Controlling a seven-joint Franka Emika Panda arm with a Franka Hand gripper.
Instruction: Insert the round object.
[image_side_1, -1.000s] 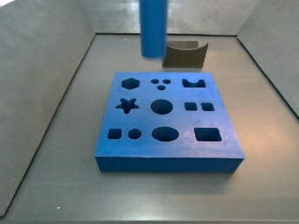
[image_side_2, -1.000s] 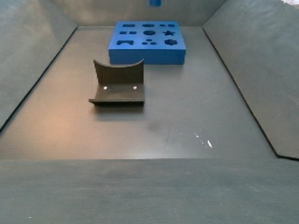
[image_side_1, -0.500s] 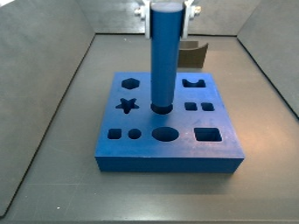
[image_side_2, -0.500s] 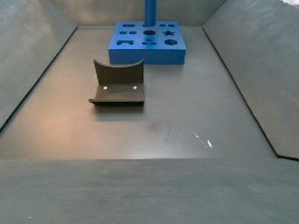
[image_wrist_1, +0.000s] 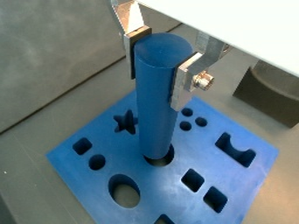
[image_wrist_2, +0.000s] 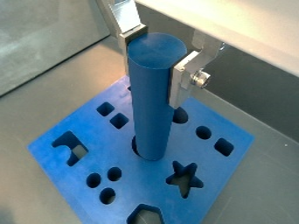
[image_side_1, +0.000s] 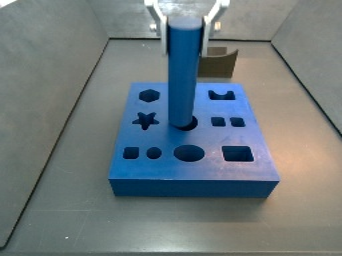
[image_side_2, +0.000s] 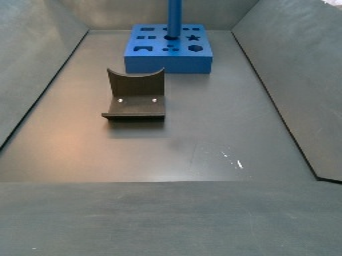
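Observation:
The round object is a long bright blue cylinder (image_side_1: 183, 75), upright, its lower end at the rim of the mid-sized round hole at the middle of the flat blue block (image_side_1: 194, 170). It shows in both wrist views (image_wrist_1: 156, 101) (image_wrist_2: 152, 96) and in a side view (image_side_2: 173, 20). My gripper (image_wrist_1: 162, 54) (image_wrist_2: 156, 54) is shut on the cylinder's top end, a silver finger (image_wrist_1: 187, 83) pressed on each side. In a side view the gripper (image_side_1: 186, 18) is at the top edge, directly above the block. The block (image_side_2: 170, 48) lies at the far end of the floor in the other side view.
The dark fixture (image_side_2: 135, 95) stands on the floor mid-bin, apart from the block; it shows behind the block (image_side_1: 221, 60) and in a wrist view (image_wrist_1: 271, 92). Grey walls (image_side_1: 54, 120) slope up on all sides. The block has several other shaped holes around the cylinder.
The cylinder came down from above the block to its middle hole, and now stands a little lower than half a second ago.

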